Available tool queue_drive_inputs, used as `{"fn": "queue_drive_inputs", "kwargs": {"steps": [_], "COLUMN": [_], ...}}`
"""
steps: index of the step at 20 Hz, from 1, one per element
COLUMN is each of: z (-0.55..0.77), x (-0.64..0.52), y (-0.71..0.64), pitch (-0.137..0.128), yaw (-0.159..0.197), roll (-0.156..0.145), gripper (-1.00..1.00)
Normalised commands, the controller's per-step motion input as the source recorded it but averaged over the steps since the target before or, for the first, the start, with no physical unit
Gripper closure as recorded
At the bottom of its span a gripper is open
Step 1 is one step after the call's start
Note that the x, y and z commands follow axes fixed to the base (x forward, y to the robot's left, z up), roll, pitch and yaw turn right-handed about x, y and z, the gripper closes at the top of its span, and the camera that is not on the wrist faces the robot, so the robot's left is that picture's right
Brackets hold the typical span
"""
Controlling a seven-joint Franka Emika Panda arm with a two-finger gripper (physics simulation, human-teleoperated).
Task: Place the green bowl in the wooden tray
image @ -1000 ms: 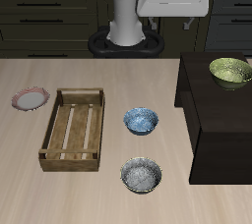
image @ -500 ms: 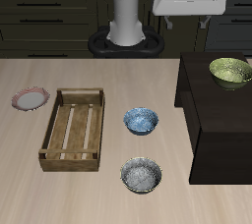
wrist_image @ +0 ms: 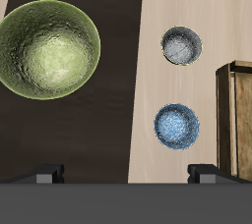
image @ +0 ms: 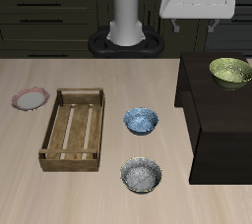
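The green bowl (image: 230, 71) stands upright on a dark raised block (image: 212, 135) at the table's side; in the wrist view the bowl (wrist_image: 47, 49) shows its pale speckled inside. The wooden tray (image: 73, 128) lies on the table far from the bowl, with nothing in it; only its edge (wrist_image: 241, 110) shows in the wrist view. My gripper (image: 200, 22) hangs high above the back of the table, behind and above the green bowl. It is open and holds nothing; in the wrist view (wrist_image: 126, 174) its fingertips stand wide apart.
A blue patterned bowl (image: 141, 121) and a grey speckled bowl (image: 141, 175) sit on the table between the tray and the dark block. A small pink-rimmed plate (image: 30, 98) lies beside the tray. The robot's base (image: 126, 31) stands at the back.
My gripper has moved sideways at the same height, toward the side where the green bowl stands. Nothing on the table has moved.
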Motion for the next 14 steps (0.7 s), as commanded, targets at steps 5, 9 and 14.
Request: {"fn": "queue_drive_inputs", "kwargs": {"steps": [5,9,14], "z": [-0.03,-0.07,0.01], "x": [0.26,0.22,0.37], "y": [0.15,0.15,0.02], "pitch": [0.023,-0.002,0.003], "yaw": [-0.034,0.015,-0.027], "roll": [-0.001,0.000,-0.031], "gripper": [-1.00,-1.00,-1.00]}}
